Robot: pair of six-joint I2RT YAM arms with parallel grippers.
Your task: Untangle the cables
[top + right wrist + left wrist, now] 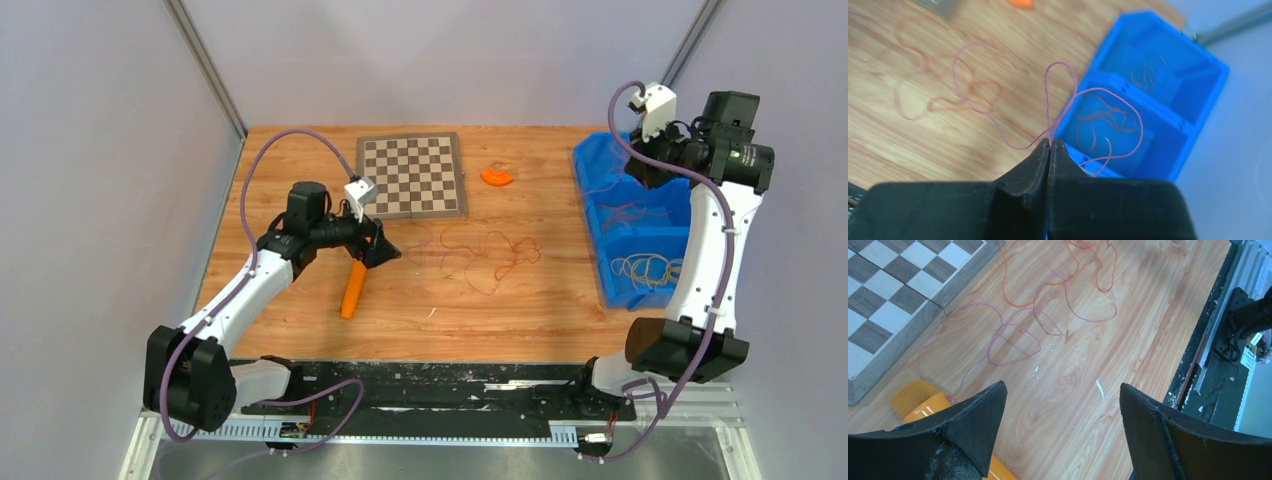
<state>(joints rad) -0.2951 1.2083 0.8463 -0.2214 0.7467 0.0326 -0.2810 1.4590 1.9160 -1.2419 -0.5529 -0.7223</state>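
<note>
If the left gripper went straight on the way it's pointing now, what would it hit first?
Probably the bare wooden tabletop ahead of the open left gripper, just short of the thin reddish-brown wire loops; depth is unclear, so it might brush them.

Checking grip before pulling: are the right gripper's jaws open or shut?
Shut on a thin reddish-pink wire: the right wrist view shows the right gripper with jaws pressed together, the wire looping out between them.

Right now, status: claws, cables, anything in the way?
Left claw open, empty. Right claw shut on one pink cable strand, up by the blue bin. Remaining cables loosely looped mid-table. Orange stick beside left claw.
</note>
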